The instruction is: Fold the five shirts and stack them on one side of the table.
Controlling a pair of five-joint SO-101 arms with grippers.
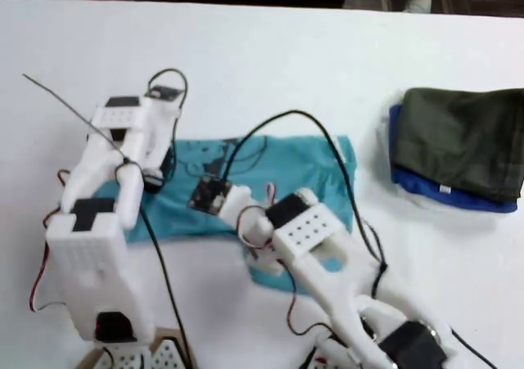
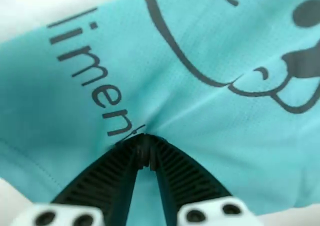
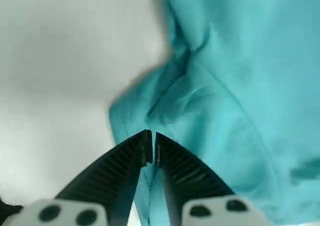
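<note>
Four shirts in view, two arms engaged

High view. White table (image 1: 246, 50), matt top. Teal shirt (image 1: 303, 160) of fine knit with dark printed lettering and a line drawing, lying across the middle of the table as a long band, partly folded, with one lower flap poking out beneath the right arm (image 1: 315, 234). Left arm (image 1: 106, 173), white plastic, bent over the end of the shirt farthest from the stack. Dark green shirt (image 1: 463, 140), folded, lying on top of a folded blue shirt (image 1: 426, 187), with a white one beneath; the stack sits near one side edge of the table, apart from the teal shirt.

Left wrist view. Left gripper (image 2: 145, 153), black ribbed fingers, tips pressed together on a pucker of the teal shirt's printed face; the cloth gathers toward the pinch.

Right wrist view. Right gripper (image 3: 149, 148), same make, tips all but meeting over the stitched hem, with cloth running between them and bare table just beside the hem. Judged clamped on the teal shirt's edge.

Step in hand, as judged: folding the fourth of five. Handling notes: raise both pinches together and level; carry the held edge across so it lands square on the opposite edge; hold tension between the two pinches so the band neither sags nor twists; lower fully before letting go, since thin knit springs back and drags; mind the cables over the cloth
</note>
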